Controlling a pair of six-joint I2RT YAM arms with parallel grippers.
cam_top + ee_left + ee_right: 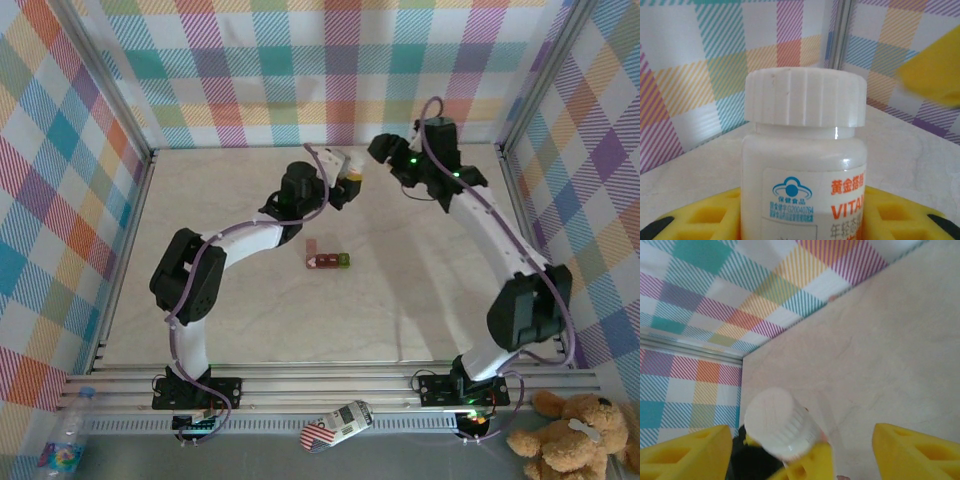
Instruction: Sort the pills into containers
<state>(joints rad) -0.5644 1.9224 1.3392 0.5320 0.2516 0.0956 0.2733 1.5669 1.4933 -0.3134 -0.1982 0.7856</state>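
Centrally, a white vitamin bottle [805, 170] with a ribbed white screw cap [805, 97] is pinched low on its body by the left gripper [347, 182]. Its yellow pads [695, 220] press against both sides of the bottle, level with the label [815, 200], which carries a blue emblem and orange lettering beginning "VITA". The cap is seated on the neck. In the overhead view the white bottle sits at the left gripper's end.

Right gripper [802, 429]: close beside the bottle's cap, jaws spread wide and gripping nothing. In its wrist view the cap sits between the two yellow fingers [685, 452] with a gap on each side.

Containers [327, 259]: a short row of joined compartments, dark red with one green at the end. They rest on the pale marbled table [250, 320], well apart from the bottle on the side nearer the arm bases, and both grippers are well apart from them. Their contents are too small to make out
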